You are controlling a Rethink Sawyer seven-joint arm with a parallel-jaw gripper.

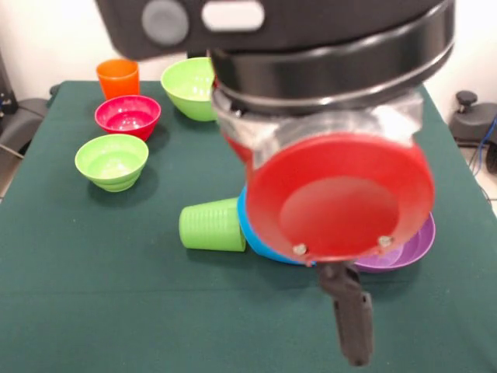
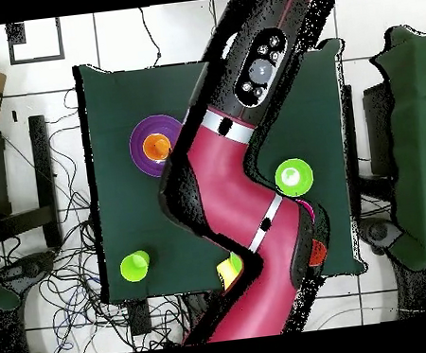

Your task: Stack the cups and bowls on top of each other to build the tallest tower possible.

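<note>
Right by the camera, one black finger hangs low, so I cannot tell if the robot's end effector holds anything, while the ribbed green plastic cup lies tipped over on the dark green tabletop.

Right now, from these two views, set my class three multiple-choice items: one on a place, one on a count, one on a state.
1. In the front view, the small red bowl sits: A between the orange cup and the small lime green bowl; B on top of a cup; C off the table.
2. Lime green bowls in the front view: A one; B two; C four.
3. The green ribbed cup is: A upright; B upside down; C lying on its side.
Answers: 1 A, it lies in line between them. 2 B, the small one plus the large lime green bowl. 3 C, its ribbed wall rests on the table.
</note>
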